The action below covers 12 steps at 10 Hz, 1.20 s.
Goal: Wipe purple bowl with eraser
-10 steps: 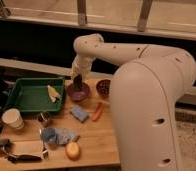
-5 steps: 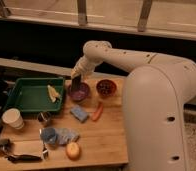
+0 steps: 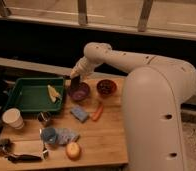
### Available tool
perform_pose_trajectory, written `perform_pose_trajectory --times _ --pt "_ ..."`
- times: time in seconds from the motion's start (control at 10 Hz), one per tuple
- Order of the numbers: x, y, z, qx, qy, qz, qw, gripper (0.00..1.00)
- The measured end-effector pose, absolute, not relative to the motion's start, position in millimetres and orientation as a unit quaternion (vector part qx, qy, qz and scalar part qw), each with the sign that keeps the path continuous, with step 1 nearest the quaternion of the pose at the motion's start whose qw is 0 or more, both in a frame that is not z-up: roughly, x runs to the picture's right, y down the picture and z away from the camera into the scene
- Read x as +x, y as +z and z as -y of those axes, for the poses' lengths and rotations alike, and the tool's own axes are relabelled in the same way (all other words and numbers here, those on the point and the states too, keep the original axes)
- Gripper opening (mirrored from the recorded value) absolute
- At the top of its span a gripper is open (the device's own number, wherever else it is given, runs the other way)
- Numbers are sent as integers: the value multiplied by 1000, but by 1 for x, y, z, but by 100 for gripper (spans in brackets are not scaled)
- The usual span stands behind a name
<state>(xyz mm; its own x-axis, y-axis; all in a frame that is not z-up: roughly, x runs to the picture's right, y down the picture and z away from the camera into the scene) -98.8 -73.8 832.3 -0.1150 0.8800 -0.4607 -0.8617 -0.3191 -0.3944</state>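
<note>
Over purple bowl's (image 3: pixel 80 92) rim, end effector (image 3: pixel 74 80), eraser (image 3: pixel 75 82) indistinct.

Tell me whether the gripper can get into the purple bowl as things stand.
Likely yes. The gripper hangs right over the left rim of the purple bowl, with nothing between them. The dark red bowl and the green tray stand off to either side.

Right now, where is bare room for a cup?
Bare wood: below the orange-red stick, right of the yellow fruit. The green tray is free on its left. Crowded at the purple bowl, where the gripper hangs.
</note>
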Motion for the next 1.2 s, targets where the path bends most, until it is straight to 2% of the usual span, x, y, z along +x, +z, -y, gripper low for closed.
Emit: perform_pose_trajectory --times 0.4,1.2 --pt "-97 833 74 -317 753 21 576 0" --pt "-59 869 63 -306 784 2 541 0"
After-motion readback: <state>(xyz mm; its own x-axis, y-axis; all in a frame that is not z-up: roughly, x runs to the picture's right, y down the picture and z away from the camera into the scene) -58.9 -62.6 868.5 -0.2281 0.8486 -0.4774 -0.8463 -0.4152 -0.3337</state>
